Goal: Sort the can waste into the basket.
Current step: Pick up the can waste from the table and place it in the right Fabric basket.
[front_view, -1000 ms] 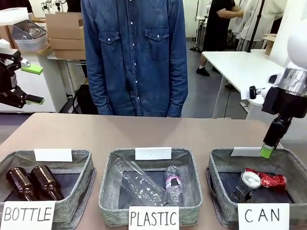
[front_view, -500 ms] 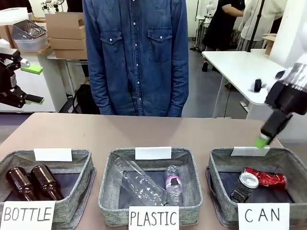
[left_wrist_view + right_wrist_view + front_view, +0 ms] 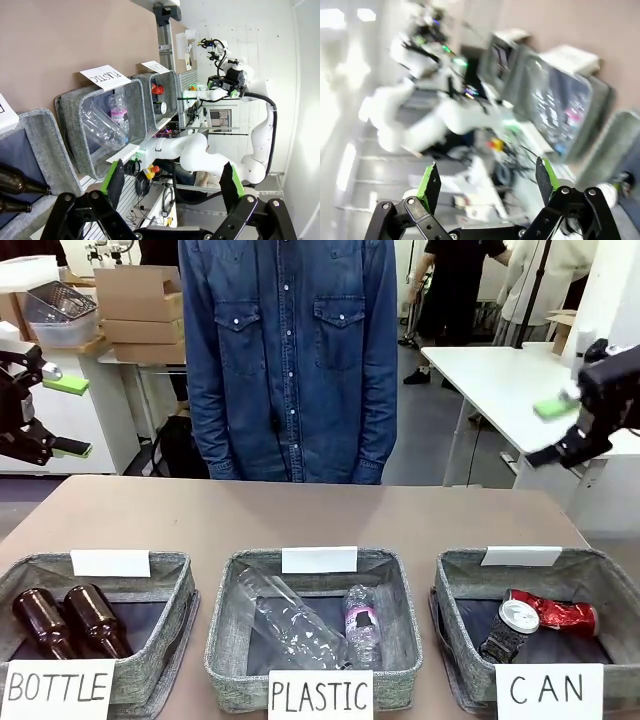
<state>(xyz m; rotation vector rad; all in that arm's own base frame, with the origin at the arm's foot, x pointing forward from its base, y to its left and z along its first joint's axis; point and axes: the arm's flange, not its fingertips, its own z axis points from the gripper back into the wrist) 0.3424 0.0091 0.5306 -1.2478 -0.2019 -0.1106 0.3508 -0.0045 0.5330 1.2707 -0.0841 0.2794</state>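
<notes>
Open left end effector (image 3: 172,186) faces sideways baskets; two cans (image 3: 159,98) lie in the farthest basket (image 3: 169,95).

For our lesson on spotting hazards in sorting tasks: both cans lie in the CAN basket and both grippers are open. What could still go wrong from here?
1. The dark can leans against the crushed red can inside the CAN basket; a knock to the basket might shift them.
2. The right gripper is blurred with motion, high beside the table; a fast swing could strike something near it.
3. The person stands close at the far edge, and the left gripper is open nearby, so any sudden move there might be risky.
</notes>
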